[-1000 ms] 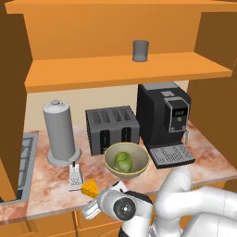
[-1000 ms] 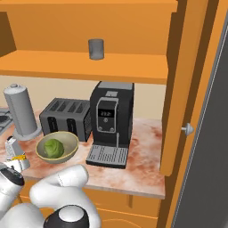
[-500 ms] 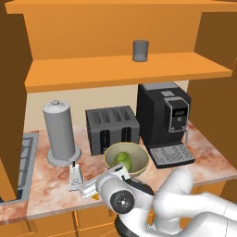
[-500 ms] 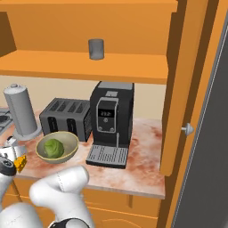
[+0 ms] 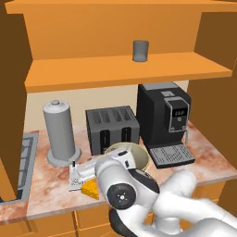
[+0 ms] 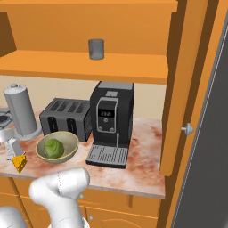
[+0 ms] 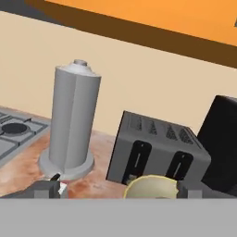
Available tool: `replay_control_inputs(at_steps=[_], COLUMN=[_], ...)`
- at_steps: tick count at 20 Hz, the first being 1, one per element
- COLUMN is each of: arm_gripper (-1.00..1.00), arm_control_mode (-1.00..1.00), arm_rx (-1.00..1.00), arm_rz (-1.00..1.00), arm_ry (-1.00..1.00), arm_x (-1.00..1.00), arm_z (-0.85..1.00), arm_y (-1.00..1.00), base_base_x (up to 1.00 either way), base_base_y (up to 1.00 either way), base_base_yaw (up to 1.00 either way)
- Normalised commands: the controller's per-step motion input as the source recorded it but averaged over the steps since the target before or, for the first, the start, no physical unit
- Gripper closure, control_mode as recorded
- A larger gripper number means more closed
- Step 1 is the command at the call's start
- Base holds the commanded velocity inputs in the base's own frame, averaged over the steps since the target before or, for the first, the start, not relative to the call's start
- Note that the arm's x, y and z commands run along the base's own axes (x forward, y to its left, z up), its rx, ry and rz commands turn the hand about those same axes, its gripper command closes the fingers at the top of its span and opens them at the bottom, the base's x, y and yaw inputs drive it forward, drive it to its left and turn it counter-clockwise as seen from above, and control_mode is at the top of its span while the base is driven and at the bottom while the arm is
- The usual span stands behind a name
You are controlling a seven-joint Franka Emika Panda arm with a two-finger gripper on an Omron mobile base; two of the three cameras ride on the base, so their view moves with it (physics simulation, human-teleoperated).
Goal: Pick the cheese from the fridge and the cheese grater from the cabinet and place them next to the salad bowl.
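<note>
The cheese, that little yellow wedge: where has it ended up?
The cheese lies on the counter near its front edge, left of the salad bowl in the right base view, right beside the grater.

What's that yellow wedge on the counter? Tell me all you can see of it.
The cheese is a small yellow-orange wedge with holes in its faces. It rests on the marbled counter near the front edge, left of the salad bowl. The silver cheese grater stands right behind it, close or touching; I can't tell which. Nothing grips it.
</note>
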Motion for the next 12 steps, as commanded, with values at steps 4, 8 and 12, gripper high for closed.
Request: replay_control_inputs(at_steps=[4,8,12], arm_gripper=[-1.00,-1.00,-1.00], arm_control_mode=[-1.00,-1.00,-1.00], arm_rx=[0.00,0.14,0.39], arm_rz=[-0.05,-0.10,-0.03], arm_ry=[0.02,0.23,0.14], arm_x=[0.00,0.00,-0.45], arm_z=[1.00,1.00,0.91], arm_y=[-0.40,-0.89,-1.00], base_base_x=[0.00,0.00,0.00], base_base_y=[0.00,0.00,0.00], base_base_yaw=[0.00,0.00,0.00])
